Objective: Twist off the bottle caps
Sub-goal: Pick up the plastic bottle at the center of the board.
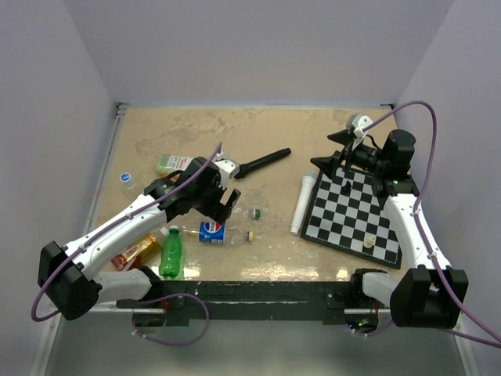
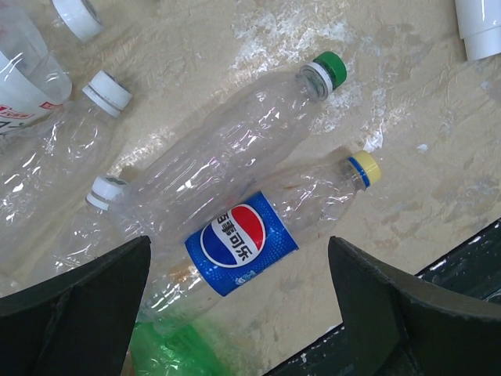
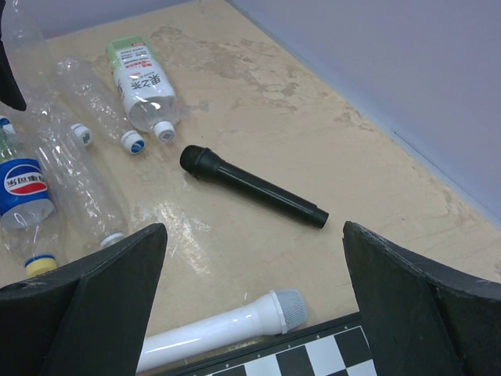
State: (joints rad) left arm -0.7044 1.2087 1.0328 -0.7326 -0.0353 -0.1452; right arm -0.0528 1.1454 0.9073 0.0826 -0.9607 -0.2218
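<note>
Beneath the left gripper [image 1: 228, 200], jaws fully apart and empty, lies the Pepsi bottle [image 2: 243, 243]. Right gripper [image 3: 254, 235] likewise gapes, holding nothing.

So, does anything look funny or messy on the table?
Yes. Most of the bottles lie tipped on their sides, and the clear ones look squashed and crinkly, like the Pepsi bottle and the green-capped bottle. A black microphone and a white microphone lie nearby too.

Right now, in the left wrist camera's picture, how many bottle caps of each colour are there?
white caps: 3
green cap: 1
yellow cap: 1
Total: 5
</note>
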